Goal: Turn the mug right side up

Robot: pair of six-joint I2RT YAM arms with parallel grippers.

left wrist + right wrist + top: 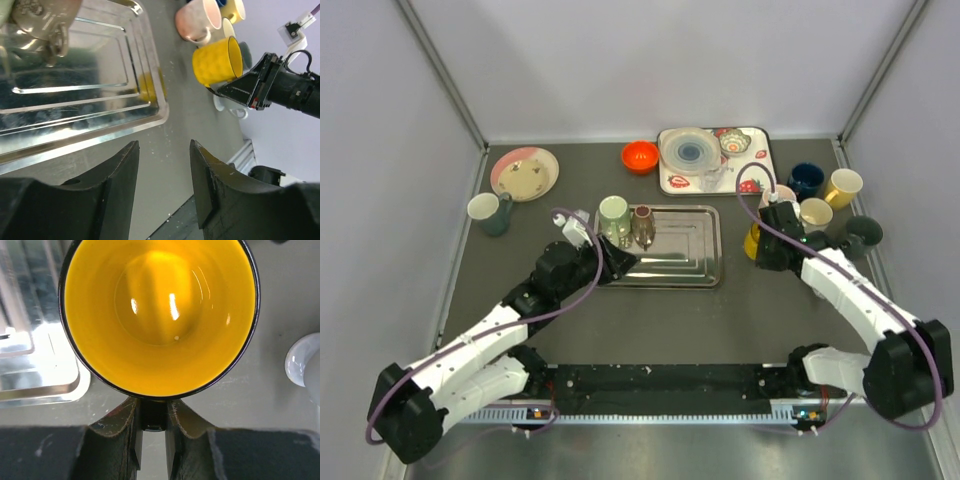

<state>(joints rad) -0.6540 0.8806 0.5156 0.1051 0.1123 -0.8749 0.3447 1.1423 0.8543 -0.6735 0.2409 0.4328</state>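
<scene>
Yellow mug (160, 315) is pinched by what looks like its handle in the right gripper (152, 415), just right of the steel tray (690, 250). On such a thin hold it could be swung into the neighbouring cups (816, 212). Left gripper (164, 147) is held spread, empty. Whether the mug's base is touching the table (720, 320) can't be made out

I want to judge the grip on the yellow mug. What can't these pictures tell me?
- Right wrist view: the right gripper pinches the yellow mug below its rim, in shadow; handle or wall, unclear. The mug hides its own base.
- Top view: the gripper covers most of the mug; no handle shows.
- Left wrist view: the metal cup on the tray is blurred and cut off by the top edge.
</scene>
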